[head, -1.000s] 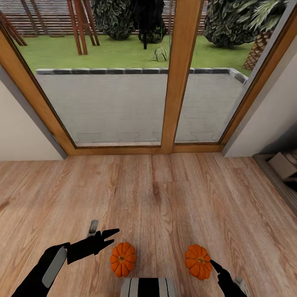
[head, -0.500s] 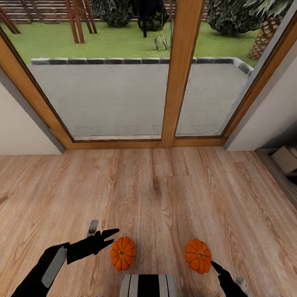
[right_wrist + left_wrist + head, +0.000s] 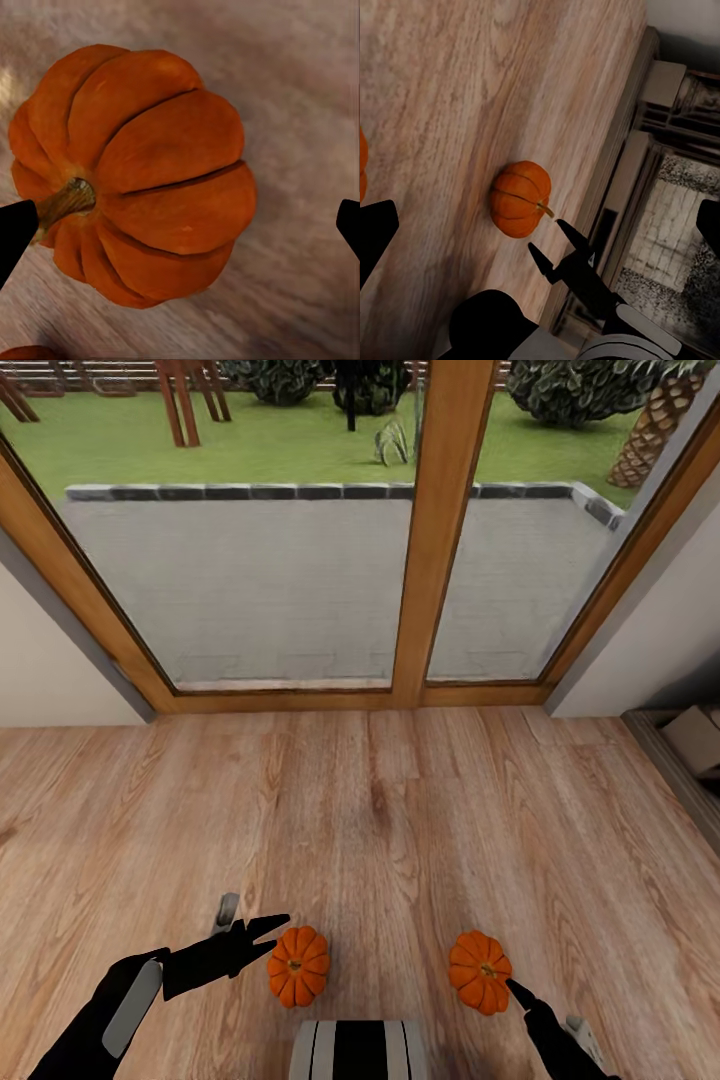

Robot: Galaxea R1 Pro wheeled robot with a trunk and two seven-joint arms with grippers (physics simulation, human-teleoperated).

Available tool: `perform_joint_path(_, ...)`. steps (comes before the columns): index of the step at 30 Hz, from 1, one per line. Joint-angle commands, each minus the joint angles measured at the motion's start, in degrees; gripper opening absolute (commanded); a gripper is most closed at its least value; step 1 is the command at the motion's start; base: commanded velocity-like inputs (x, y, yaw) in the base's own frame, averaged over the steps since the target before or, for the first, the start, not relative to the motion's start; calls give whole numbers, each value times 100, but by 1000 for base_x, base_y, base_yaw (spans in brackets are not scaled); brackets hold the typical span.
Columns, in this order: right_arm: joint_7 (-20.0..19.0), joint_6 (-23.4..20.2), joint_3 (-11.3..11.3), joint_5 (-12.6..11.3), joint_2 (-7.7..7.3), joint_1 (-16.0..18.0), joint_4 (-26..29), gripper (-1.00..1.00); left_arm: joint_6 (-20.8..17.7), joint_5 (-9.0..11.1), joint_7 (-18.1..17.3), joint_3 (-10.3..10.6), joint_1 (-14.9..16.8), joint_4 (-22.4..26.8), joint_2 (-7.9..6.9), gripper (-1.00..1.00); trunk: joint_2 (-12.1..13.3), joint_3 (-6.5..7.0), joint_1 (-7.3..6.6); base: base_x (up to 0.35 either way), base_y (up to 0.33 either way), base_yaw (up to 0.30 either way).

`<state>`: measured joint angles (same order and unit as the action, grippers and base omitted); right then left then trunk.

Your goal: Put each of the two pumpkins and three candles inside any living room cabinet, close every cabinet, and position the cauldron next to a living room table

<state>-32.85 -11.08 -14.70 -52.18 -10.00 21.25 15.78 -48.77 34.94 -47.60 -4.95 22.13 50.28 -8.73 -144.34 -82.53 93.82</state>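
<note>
Wooden floor: pale plank boards, running up to a glazed door.

Glazed door: wide wooden frame with one central upright post; paved terrace and lawn seen through the panes. Taken here as the landmark.

Left pumpkin: small, bright orange, ribbed, short brownish stem. Sits on the floor well back from the glazed door, to the left of the door's central post. A sliver of it also shows at the edge of the left wrist view.

Right pumpkin: same kind, also on the floor well back from the door, slightly right of the central post, apart from the left pumpkin. In the left wrist view it lies near a grey shelf rack. In the right wrist view it fills most of the space between the two finger tips, stem to one side.

Left tool: black, fingers parted, holding nothing; tips just beside the left pumpkin, on its side away from the central post.

Right tool: black, spread wide, holding nothing; the tip seen from the head camera is at the right pumpkin's near edge, contact not discernible.

Grey shelf rack: low, against the wall right of the glazed door.
</note>
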Motion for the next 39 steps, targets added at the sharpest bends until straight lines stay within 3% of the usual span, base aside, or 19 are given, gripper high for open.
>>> perform_joint_path(1,-127,-63,22,-49,-6,2,1,100,-27,4,-12,-6,2,-1,1,100,-1,-3,-1,0,0,0)
perform_joint_path(4,-327,-76,177,-47,-17,2,3,100,-27,4,-12,-6,2,-1,2,100,-1,-3,-1,0,0,0)
perform_joint_path(15,-391,-79,239,-47,-20,2,2,100,-21,4,-12,7,2,-1,4,100,-1,-3,-1,0,0,0)
perform_joint_path(22,-543,-71,239,-47,-20,2,13,100,-19,4,-12,7,2,-1,11,100,-11,-158,17,0,0,0)
perform_joint_path(28,-627,-70,239,-47,-22,2,107,100,-19,4,-12,0,2,-1,8,100,-11,-158,17,0,0,0)
perform_joint_path(36,-700,-76,239,-47,-34,2,184,100,-19,4,-12,6,2,-1,11,100,-21,-336,38,0,0,0)
perform_joint_path(39,-797,-78,239,-47,-62,2,187,100,-19,4,-12,9,2,-1,11,100,-21,-336,38,0,0,0)
